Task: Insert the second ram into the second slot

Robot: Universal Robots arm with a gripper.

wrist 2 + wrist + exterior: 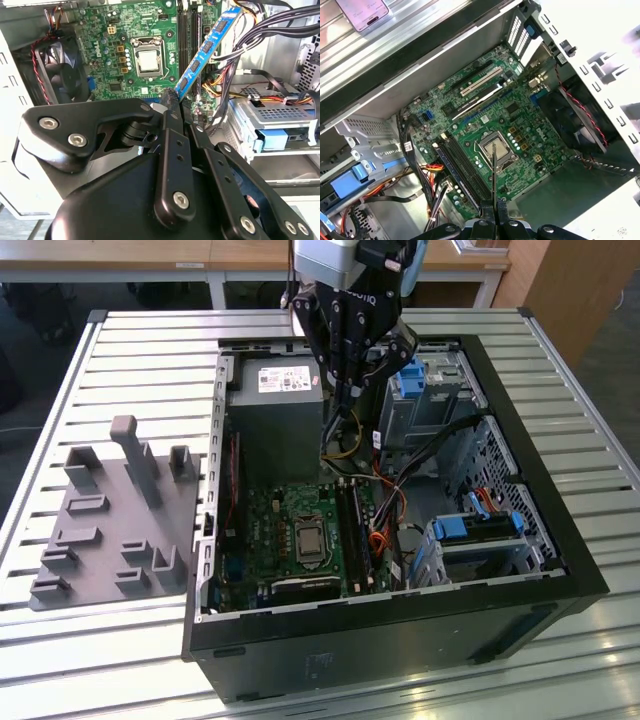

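Gripper (178, 101) clamped on the second ram (207, 45) — held slanting above the motherboard (100, 30).

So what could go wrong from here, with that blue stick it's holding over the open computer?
Three possible risks. The gripper pinches the RAM stick by one end only, so it might tilt or slip when pressed. The stick hangs above the memory slots, not yet in one; a small misalignment could jam it against the motherboard. The loose cables beside the slots might snag it.
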